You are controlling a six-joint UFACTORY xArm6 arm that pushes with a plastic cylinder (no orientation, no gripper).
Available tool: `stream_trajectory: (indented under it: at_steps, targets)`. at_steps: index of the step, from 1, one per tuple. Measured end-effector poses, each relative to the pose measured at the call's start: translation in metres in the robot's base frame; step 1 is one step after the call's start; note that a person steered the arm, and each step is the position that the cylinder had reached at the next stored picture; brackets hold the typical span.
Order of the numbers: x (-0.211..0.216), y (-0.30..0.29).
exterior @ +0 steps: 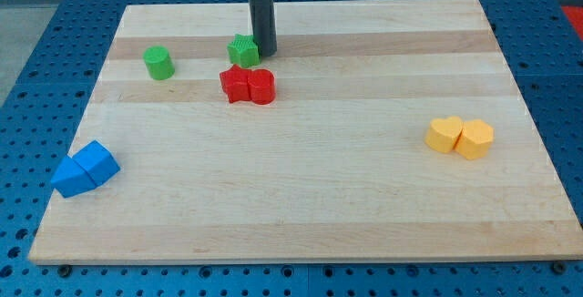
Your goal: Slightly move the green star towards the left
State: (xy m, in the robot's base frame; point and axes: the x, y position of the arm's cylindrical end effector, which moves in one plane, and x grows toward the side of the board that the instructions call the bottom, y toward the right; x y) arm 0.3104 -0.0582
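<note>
The green star (242, 51) lies on the wooden board (310, 197) near the view's top, left of centre. My tip (264, 53) stands right against the star's right side, touching or nearly touching it. The dark rod rises straight up out of the view's top. Just below the star sit a red star (236, 85) and a red cylinder (261, 87), touching each other.
A green cylinder (158, 63) stands to the left of the green star. Two blue blocks (84, 169) lie at the board's lower left edge. A yellow heart (444, 135) and a yellow hexagon (475, 139) sit together at the right.
</note>
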Motion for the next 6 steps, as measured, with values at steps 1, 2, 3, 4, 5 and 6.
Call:
stream_trajectory:
  at_steps: [1, 2, 3, 4, 5, 6]
  targets:
    - [0.008, 0.006]
    - [0.008, 0.007]
    - [0.002, -0.009]
    - [-0.010, -0.033]
    - [-0.011, -0.030]
    - [-0.010, 0.008]
